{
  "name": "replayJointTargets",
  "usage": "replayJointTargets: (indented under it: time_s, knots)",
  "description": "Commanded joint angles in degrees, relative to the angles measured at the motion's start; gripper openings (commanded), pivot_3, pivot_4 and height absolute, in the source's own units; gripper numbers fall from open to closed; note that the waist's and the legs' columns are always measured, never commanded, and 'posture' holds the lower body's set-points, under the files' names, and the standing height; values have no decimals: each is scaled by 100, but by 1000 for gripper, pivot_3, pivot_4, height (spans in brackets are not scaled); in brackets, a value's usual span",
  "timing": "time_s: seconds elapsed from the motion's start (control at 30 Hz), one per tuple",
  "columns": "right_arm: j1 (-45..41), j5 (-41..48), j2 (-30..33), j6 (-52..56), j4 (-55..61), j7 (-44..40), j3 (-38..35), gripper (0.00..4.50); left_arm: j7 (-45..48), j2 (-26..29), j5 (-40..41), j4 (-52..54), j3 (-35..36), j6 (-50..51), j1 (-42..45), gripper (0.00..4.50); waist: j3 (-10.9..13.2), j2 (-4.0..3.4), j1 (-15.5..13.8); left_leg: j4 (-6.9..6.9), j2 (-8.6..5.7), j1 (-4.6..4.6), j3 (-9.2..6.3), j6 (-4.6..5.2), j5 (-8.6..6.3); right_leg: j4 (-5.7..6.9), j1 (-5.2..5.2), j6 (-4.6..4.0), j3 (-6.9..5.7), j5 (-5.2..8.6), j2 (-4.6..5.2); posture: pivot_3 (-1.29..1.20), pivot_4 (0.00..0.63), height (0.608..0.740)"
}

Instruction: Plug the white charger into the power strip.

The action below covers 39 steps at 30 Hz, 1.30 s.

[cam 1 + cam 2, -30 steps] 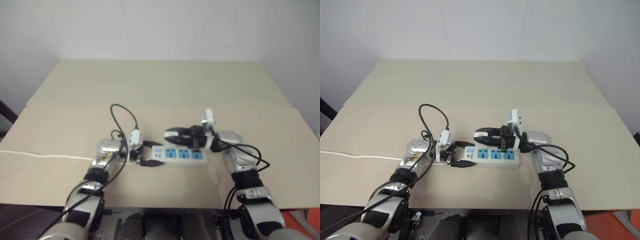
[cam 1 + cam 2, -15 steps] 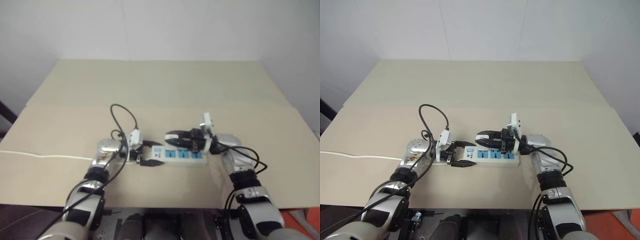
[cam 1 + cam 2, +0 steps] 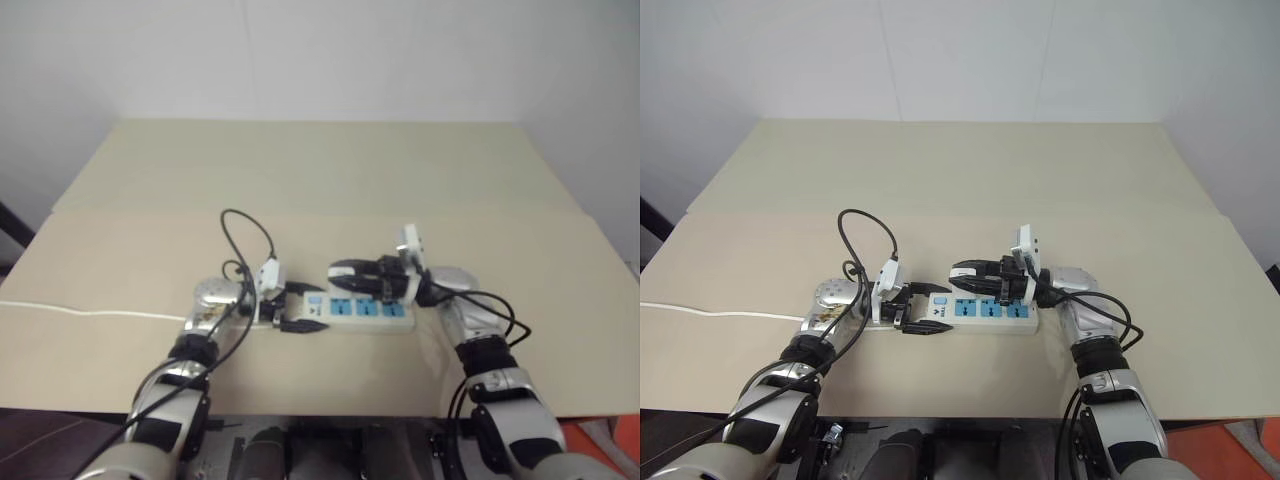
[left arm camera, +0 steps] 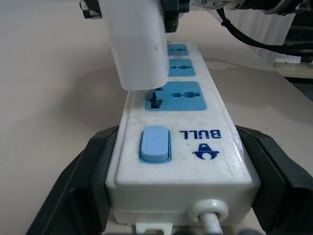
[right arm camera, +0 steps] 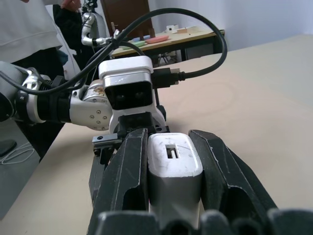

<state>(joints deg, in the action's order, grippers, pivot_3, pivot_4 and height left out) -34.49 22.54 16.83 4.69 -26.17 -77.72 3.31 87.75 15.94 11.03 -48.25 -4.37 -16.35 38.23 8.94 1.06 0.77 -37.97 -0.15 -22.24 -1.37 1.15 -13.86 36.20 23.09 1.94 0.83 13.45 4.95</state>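
While our left claw (image 4: 171,205) clamps the strip (image 4: 183,147) end, our right claw (image 5: 171,196), shut on the charger (image 4: 137,44), holds it just over the nearest socket (image 4: 176,96).

Lighting: dim, flat, even — soft shadows under the arms on the counter (image 3: 940,180). Head views slightly hazy (corners darker). Wrist views: blurred backgrounds, faint sheen on the power strip (image 4: 181,147).

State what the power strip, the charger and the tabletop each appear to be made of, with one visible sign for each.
Power strip: probably glossy moulded white plastic; light glints on its rounded edges, with matte blue socket faces.
White charger: likely smooth plastic; plain, seamless, faint sheen.
Table: flat, matte beige surface, perhaps laminate or board; the pictures leave that open.
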Motion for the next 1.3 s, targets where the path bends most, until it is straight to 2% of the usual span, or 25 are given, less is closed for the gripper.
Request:
replayJointTargets:
  time_s: [0.03, 0.4, 0.57, 0.8, 1.07, 1.3]
  knots:
    - [97, 25, 56, 46, 168, -78, 32, 1123, 7, -9, 102, 23, 63, -133, 185, 3284, 0, 0, 0, 0, -1, -1, 0, 0, 0, 0, 1, 0, 0, 0, 0, 0, 150, 740]
    - [135, 50, 4, -24, -146, -59, -19, 1123, 20, -3, 94, 8, 71, -126, 198, 3284, 0, 0, 1, 0, 0, -1, 0, 0, 0, -1, 1, 0, 0, 0, 0, 0, 150, 740]
    - [450, 23, -68, -840, -438, -83, -180, 1123, 42, 46, 102, 44, 79, -111, 162, 3284, 0, 0, 0, 0, 0, 0, 0, 0, 0, -1, -2, 0, 0, 0, 0, 0, 150, 740]
    - [633, -343, 44, -1437, -767, -233, 116, 1123, 47, 59, 111, 83, 54, -90, 131, 3284, 0, 0, -5, 0, 0, 13, 0, 0, 0, -2, -14, 1, 0, 0, 0, 0, 150, 740]
    - [405, -624, 132, -1117, -1201, -226, 520, 1123, 82, 69, 114, 78, 29, -69, 141, 3284, -1, -1, 9, 1, 2, 45, -2, 0, -1, -8, -48, 1, -1, 1, -1, 0, 150, 740]
    - [349, -491, 119, -1118, -1382, -347, 501, 1123, 61, 89, 126, 106, 32, -79, 108, 3284, -1, -1, 16, 6, 4, 83, -4, 0, -1, -12, -82, 2, 0, 2, -2, 0, 150, 740]
